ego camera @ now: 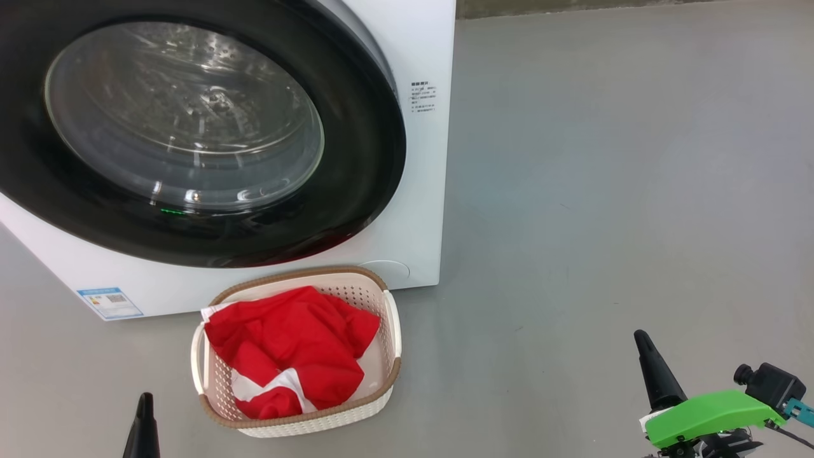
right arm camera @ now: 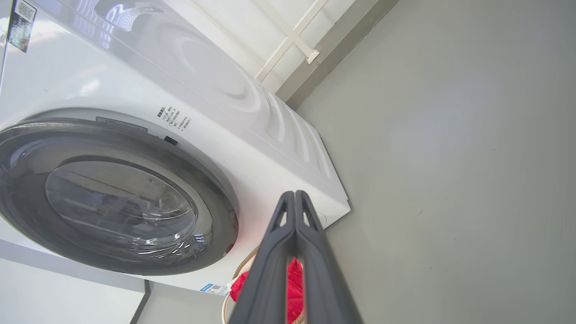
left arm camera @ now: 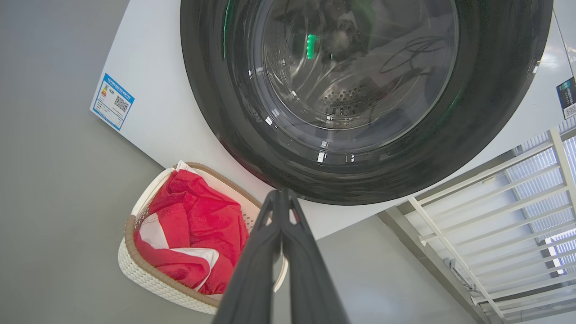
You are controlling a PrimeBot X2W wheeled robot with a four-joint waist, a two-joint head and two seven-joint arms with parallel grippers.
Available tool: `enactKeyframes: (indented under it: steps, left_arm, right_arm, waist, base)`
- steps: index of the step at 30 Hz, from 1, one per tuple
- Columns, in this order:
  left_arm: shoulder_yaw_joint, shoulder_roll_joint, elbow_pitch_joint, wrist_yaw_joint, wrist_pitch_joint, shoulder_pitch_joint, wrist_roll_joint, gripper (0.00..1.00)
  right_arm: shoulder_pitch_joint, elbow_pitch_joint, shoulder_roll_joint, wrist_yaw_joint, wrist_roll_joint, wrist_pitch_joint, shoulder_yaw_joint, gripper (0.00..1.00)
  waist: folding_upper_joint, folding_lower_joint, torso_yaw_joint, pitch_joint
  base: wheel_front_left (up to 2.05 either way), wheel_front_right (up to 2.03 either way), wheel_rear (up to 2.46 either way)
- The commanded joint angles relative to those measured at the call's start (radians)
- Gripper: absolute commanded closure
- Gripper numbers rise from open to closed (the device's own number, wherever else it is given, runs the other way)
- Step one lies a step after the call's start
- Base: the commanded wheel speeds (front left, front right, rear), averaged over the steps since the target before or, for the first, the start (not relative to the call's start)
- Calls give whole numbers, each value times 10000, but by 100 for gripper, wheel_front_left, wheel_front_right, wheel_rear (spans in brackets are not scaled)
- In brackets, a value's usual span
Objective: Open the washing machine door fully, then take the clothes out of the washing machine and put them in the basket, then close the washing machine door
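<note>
Left end effector (left arm camera: 282,193) (closed) toward door (left arm camera: 364,81)

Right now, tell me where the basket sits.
Head view, lower centre-left: the basket stands on the floor before the washing machine, below its door, with the clothes inside.

A: Where's the left end effector (ego camera: 145,397)?
B: Seven o'clock in the head view, closed tight, pointing to twelve.
A: And the right end effector (ego camera: 640,335)?
B: Five o'clock, closed too, with the green wrist cover (ego camera: 706,413) behind it.
</note>
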Motion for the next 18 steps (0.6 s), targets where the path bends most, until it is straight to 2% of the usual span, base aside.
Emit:
enactKeyframes:
  steps: [1, 18]
  left_arm:
    - [221, 88, -189, -16, 85, -420, -354, 100]
    - [294, 58, -143, -19, 545, -659, -1907, 100]
  right_arm:
    - [-52, -322, 6, -9, 366, 60, -7, 100]
    - [-16, -583, 154, -12, 1899, 531, -308, 100]
  waist:
    - [0, -1, 12, -14]
    - [0, -1, 106, -122]
  base:
    - [0, 0, 0]
    - [0, 0, 0]
